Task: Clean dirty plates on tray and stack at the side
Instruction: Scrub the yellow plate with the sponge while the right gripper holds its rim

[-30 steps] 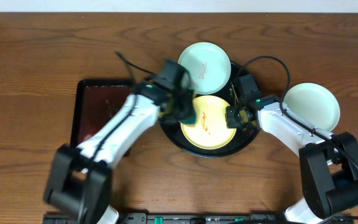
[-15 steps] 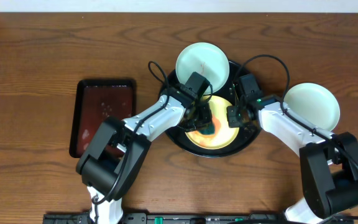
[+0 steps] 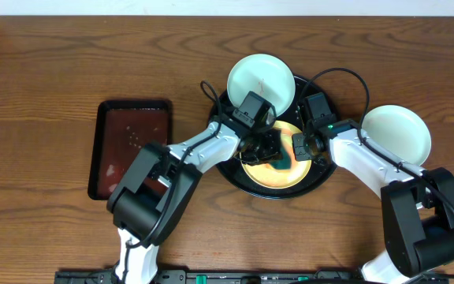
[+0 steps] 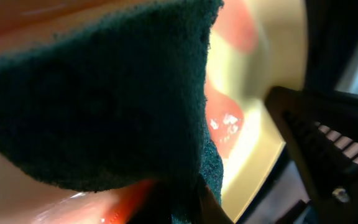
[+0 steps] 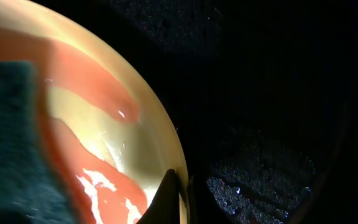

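Overhead: left gripper (image 3: 271, 153), pinching a dark green sponge (image 3: 281, 162), presses it onto the red-smeared yellow plate (image 3: 265, 175) lying in the black tray (image 3: 228, 170). Right gripper (image 3: 299, 147) is clamped on that plate's right rim. One mint plate (image 3: 260, 77) overlaps the tray's far edge; a second mint plate (image 3: 396, 134) rests on the table (image 3: 53, 79), right of the tray.

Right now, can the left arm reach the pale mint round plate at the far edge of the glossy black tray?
Probably yes: the mint plate lies just beyond the left gripper, nothing between, though that gripper is shut on the dark green sponge.
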Tool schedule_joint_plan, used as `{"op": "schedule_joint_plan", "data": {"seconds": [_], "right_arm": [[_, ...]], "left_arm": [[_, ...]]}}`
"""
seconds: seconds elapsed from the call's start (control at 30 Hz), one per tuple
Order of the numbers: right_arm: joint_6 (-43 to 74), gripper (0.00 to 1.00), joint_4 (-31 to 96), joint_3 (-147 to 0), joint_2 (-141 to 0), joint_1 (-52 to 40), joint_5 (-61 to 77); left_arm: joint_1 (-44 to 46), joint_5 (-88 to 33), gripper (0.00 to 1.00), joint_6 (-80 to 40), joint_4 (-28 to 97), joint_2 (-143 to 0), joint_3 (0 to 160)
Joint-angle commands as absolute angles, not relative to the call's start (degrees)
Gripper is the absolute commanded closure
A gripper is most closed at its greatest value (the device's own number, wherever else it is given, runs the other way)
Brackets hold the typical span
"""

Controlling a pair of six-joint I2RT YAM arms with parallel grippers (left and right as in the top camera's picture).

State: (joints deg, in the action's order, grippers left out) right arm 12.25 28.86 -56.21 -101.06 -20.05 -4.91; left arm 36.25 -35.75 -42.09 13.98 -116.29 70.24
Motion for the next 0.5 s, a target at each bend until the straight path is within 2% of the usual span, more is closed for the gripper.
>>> {"op": "schedule_joint_plan", "data": {"seconds": [0.0, 0.27, 0.47], "right_arm": [[11.49, 0.99, 29.26, -55.4, -101.65, -22.57, 2.0], [11.49, 0.99, 29.32, -55.4, -101.65, -22.57, 1.98], [11.49, 0.99, 29.39, -55.4, -101.65, -22.57, 1.98]], "left_arm": [[39.75, -43.7, 0.93, -40.58, 11.81, -119.13, 69.23], [39.72, -38.7, 0.92, -39.66, 13.32, -119.17, 69.21], [39.4, -23.11, 0.92, -39.7, 28.12, -119.15, 69.23]]}}
